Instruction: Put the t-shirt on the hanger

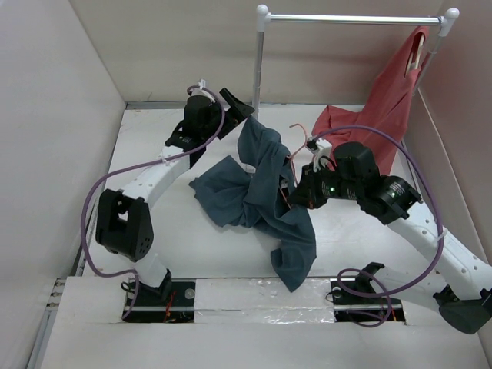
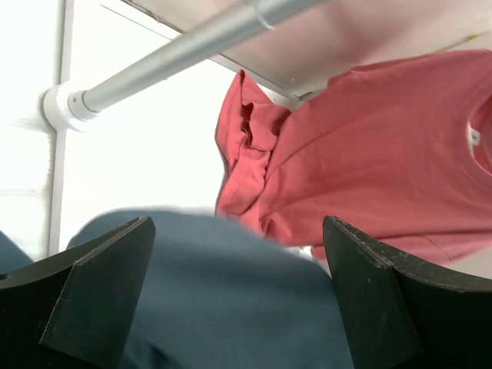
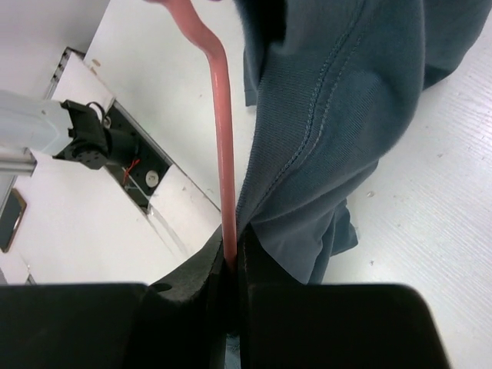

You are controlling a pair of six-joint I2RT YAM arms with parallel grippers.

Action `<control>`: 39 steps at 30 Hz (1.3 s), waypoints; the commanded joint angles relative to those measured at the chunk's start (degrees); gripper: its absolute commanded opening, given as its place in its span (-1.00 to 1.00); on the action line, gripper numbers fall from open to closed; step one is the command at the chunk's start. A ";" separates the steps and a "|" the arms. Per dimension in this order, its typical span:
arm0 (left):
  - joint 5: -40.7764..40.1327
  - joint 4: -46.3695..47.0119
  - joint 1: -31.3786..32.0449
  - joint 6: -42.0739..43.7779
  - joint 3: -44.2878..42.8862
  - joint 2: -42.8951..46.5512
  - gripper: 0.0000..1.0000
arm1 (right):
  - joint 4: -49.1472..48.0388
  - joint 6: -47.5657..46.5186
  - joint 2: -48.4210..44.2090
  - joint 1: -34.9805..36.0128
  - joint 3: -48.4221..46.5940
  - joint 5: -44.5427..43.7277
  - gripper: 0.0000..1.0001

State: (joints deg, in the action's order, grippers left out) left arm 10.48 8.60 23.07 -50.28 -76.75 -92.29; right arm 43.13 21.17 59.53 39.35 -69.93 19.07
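Observation:
The slate-blue t-shirt (image 1: 254,192) lies crumpled mid-table, one part lifted toward the back. A thin pink hanger (image 3: 224,154) runs along the t-shirt's (image 3: 346,115) hem, and its hook (image 1: 296,129) pokes out above the cloth. My right gripper (image 3: 234,257) is shut on that pink hanger, with the cloth pressed against one finger; from above it (image 1: 298,188) sits at the shirt's right edge. My left gripper (image 1: 238,111) stands wide open at the shirt's raised top. In the left wrist view the blue cloth (image 2: 231,307) lies blurred between and below its spread fingers (image 2: 100,292).
A silver clothes rack (image 1: 354,18) with white ball tops stands at the back; its pole (image 2: 177,50) is near my left gripper. A red shirt (image 1: 392,100) hangs from its right end and drapes onto the table. White walls close both sides.

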 commanded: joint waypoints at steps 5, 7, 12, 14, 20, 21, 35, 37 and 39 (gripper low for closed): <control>4.63 7.92 -0.66 -2.54 -5.42 -5.53 0.90 | -1.91 -1.30 -1.96 -0.59 -3.45 4.13 -1.00; 6.73 8.27 -0.66 -3.07 -5.78 -7.19 0.88 | -1.74 -1.48 -1.87 -0.59 -3.55 4.05 -1.00; 6.92 10.56 -0.66 -5.09 -3.85 -7.46 0.57 | -2.18 -1.39 -1.70 -0.59 -3.37 4.04 -1.00; 8.06 11.87 -0.66 -5.70 -3.93 -7.99 0.01 | -2.18 -1.22 -1.52 -0.59 -3.28 4.13 -1.00; 7.10 10.66 -0.66 -5.62 -5.51 -8.70 -1.00 | -0.95 -1.22 -2.05 -1.12 -4.42 3.43 -1.00; 6.66 10.47 -1.18 -5.18 -5.43 -8.52 -1.00 | -0.51 -1.22 -2.13 -1.73 -4.60 3.26 -1.00; 21.07 20.41 -2.51 13.96 5.02 1.49 -0.60 | 3.80 -3.06 -4.07 -8.49 -4.78 5.97 -1.00; 23.60 21.10 -2.50 16.62 7.48 2.46 -0.08 | 3.10 -3.24 -3.72 -9.64 -4.77 8.26 -1.00; 25.37 21.99 -1.98 17.23 8.54 2.55 0.10 | 2.75 -3.41 -3.54 -11.14 -4.95 10.62 -1.00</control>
State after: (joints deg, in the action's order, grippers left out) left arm 29.12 24.32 20.08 -39.09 -69.63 -93.21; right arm 49.15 19.27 56.64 29.69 -72.95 24.71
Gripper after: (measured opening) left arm 0.524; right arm 0.091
